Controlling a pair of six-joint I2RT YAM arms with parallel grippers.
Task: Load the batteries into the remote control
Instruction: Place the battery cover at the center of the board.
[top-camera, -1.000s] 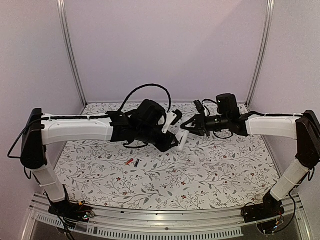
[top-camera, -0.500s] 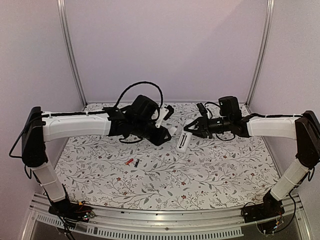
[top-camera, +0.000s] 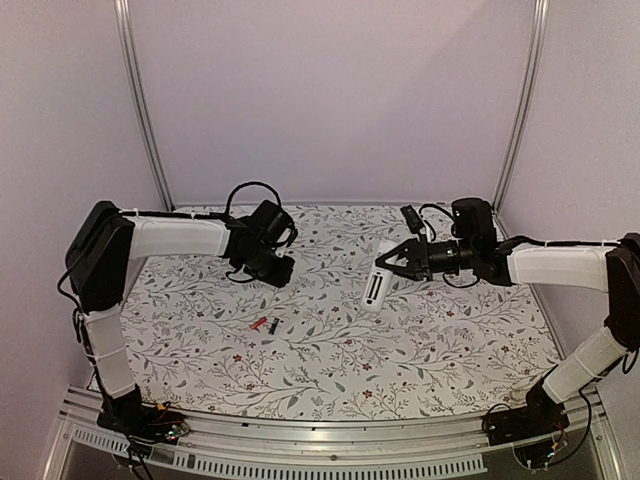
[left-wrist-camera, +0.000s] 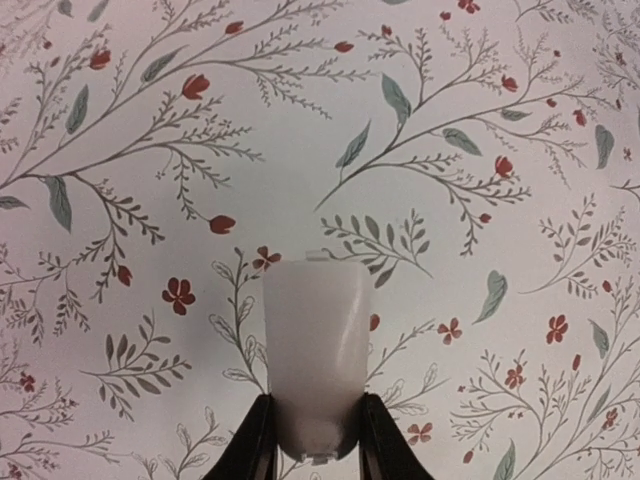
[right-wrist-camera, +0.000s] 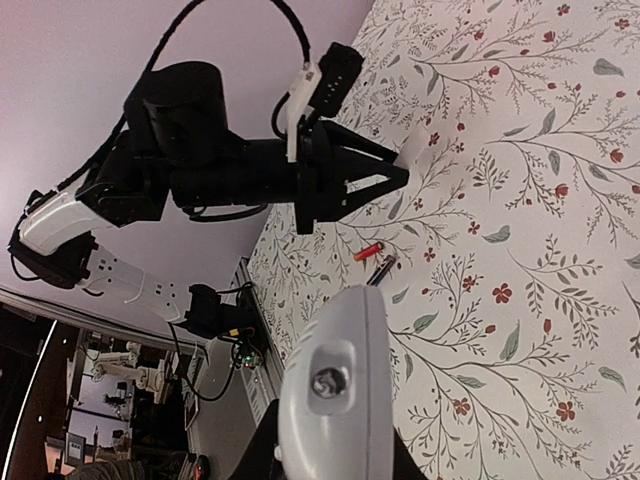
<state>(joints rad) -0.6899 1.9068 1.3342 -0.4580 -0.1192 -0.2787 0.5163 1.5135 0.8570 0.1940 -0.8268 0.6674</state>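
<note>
My right gripper (top-camera: 398, 262) is shut on the white remote control (top-camera: 376, 286) and holds it above the middle of the table, its free end tilted down to the left. In the right wrist view the remote's end (right-wrist-camera: 335, 400) with a small round window fills the bottom, between the right gripper's (right-wrist-camera: 330, 465) fingers. My left gripper (top-camera: 280, 272) is at the back left, shut on a small white plastic cover piece (left-wrist-camera: 312, 350) above the cloth. The red battery (top-camera: 260, 323) and the black battery (top-camera: 272, 327) lie side by side on the cloth; they also show as red (right-wrist-camera: 368, 251) and black (right-wrist-camera: 383, 268).
A flower-print cloth (top-camera: 430, 350) covers the table. Metal frame posts (top-camera: 140, 100) stand at the back corners against pale walls. An aluminium rail (top-camera: 300, 440) runs along the near edge.
My left arm has drawn back to the left and down with the white cover piece, away from the remote. My right gripper has moved a little right with the remote, now tilted lower.
</note>
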